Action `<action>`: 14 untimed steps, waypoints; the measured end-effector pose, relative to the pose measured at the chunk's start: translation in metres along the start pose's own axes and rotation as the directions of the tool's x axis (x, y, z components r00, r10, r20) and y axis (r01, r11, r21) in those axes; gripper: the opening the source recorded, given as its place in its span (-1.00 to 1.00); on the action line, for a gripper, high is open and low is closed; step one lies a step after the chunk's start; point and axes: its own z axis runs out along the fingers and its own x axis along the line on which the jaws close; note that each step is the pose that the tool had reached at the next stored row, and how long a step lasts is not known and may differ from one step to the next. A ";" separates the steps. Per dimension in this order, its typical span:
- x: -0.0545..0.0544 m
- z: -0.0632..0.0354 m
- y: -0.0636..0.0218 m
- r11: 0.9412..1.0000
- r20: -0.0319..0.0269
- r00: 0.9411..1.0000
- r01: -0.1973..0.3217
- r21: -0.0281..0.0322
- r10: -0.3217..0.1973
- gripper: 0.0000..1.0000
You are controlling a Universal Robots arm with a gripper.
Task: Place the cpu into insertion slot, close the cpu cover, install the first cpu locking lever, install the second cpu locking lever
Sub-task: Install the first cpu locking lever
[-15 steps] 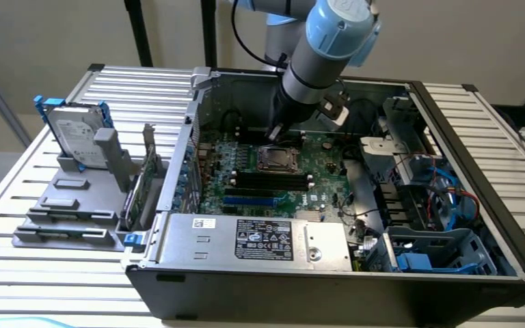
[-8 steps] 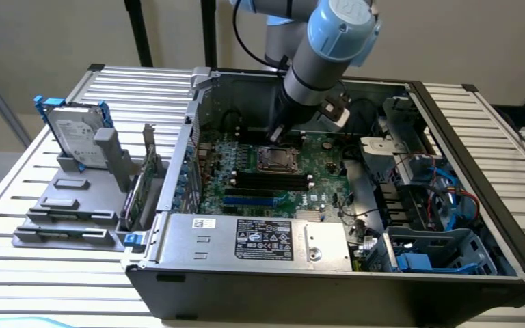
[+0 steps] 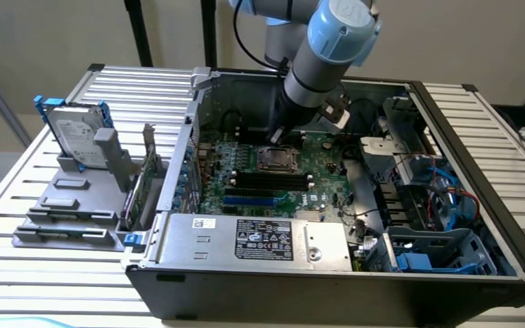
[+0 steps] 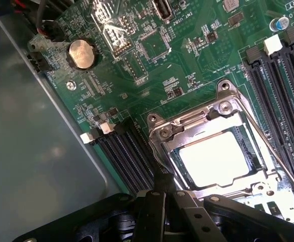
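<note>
Ext view, arm: arm [image 3: 322, 61] reaches down into the open PC case [image 3: 335, 294], gripper [image 3: 277, 139] right over the insertion slot [image 3: 276, 159] on the green board [image 3: 244, 198]
Ext view, around: grey PSU box [image 3: 253, 239] near the slot, btwn it and the case wall; hard drive [image 3: 73, 133] well apart from the slot, outside the case
Wrist view, cpu: cpu [image 4: 215, 161] lies flat in the slot, pale face seen thru the cover's cut-out
Wrist view, cpu cover: cpu cover [image 4: 186, 132] is down over the cpu
Wrist view, levers: wire lever [image 4: 268, 143] along one slot edge, dark rod [image 4: 156, 156] along the opposite edge; can't tell if either's hooked
Wrist view, gripper: fingers [image 4: 157, 201] clenched together, nothing seen btwn them, tip at the slot corner by the dark rod; contact unclear
Handling (my read): cpu light, stiff, fragile, so you'd hold it by the edges only; it's under the cover now. Levers prob. thin, springy, slick, so press near the bent end
</note>
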 end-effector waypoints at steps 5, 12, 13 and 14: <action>0.000 0.0006 0.0008 1.000 0.001 1.000 0.000 -0.001 0.000 -0.79; 0.000 0.0004 0.0023 1.000 0.002 1.000 0.002 -0.001 -0.002 -0.79; 0.000 0.0004 0.0026 1.000 0.002 1.000 0.002 -0.001 -0.002 -0.79; 0.000 0.0004 0.0030 1.000 0.002 1.000 0.003 0.000 -0.003 -0.79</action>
